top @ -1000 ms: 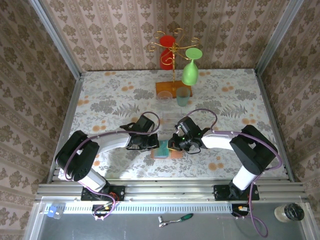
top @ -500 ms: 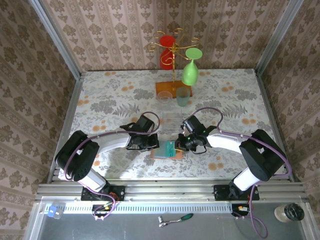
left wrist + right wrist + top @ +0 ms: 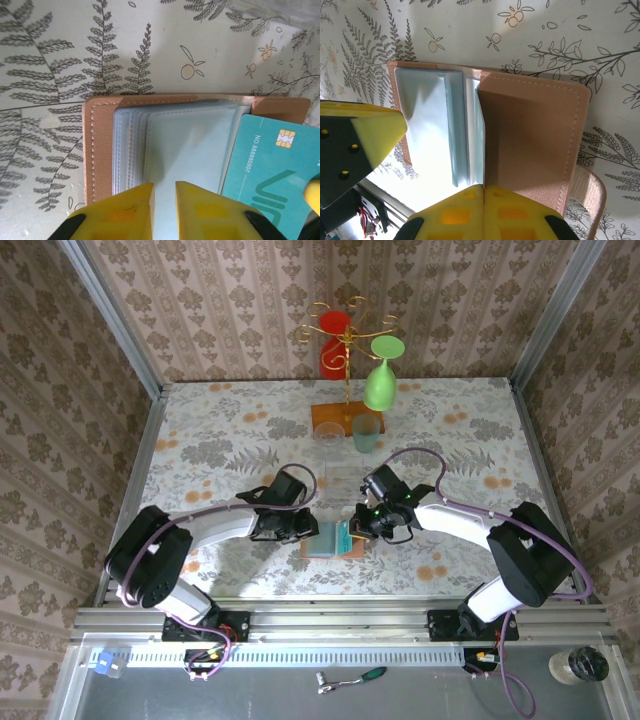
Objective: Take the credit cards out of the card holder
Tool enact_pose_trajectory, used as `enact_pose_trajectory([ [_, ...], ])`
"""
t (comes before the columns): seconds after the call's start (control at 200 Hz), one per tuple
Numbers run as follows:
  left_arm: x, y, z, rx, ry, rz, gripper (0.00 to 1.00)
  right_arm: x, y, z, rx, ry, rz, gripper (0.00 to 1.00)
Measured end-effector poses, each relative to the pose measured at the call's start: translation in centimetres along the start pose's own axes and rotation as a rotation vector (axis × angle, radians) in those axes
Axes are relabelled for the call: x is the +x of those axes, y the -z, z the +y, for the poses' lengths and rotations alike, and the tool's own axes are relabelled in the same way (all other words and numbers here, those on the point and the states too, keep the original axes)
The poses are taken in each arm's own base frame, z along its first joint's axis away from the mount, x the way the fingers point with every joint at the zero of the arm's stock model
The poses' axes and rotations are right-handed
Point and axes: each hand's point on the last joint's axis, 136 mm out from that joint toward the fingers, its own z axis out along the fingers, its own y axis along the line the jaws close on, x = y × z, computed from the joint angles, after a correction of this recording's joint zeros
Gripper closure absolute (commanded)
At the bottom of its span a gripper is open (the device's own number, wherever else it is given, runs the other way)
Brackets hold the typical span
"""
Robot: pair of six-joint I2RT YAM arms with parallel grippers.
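The left gripper (image 3: 164,188) hangs low over the left half of the open card holder (image 3: 99,150), its yellow fingers a slim gap apart with nothing visibly caught between them. The brown holder lies flat on the fern-patterned surface (image 3: 60,50), between the two arms, its clear sleeves (image 3: 190,145) fanned out. Over its right half a teal credit card (image 3: 265,170) sits askew, apparently clear of its pocket. The right gripper (image 3: 484,194) is pressed together, seemingly pinching that card's edge. I judge the task is early: one card drawn but not set down, and whether the rear sleeves hold more I cannot tell.
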Motion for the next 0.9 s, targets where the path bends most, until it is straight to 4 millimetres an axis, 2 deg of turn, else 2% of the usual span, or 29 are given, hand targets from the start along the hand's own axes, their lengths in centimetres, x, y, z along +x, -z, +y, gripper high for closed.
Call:
enact_pose_trajectory([
  [0.155,-0.4,0.9,-0.1,0.004,-0.001,-0.028,0.73,-0.2,0.3,0.9,-0.004,0.011,-0.002,0.99],
  [0.31,-0.1,0.8,0.7,-0.014,0.012,-0.022,0.67,-0.3,0.4,1.6,-0.011,0.024,-0.002,0.98],
  [0.495,1.0,-0.1,2.2,-0.032,0.024,0.010,0.63,0.1,-0.4,1.2,0.024,0.017,0.026,0.98],
  [0.675,0.8,-0.3,1.7,0.002,0.017,0.001,0.63,0.1,-0.6,1.1,0.051,0.013,0.037,0.97],
  [0.9,0.8,-0.5,1.5,0.036,0.027,-0.004,0.63,-0.1,-0.7,1.6,0.055,0.018,0.040,0.87],
])
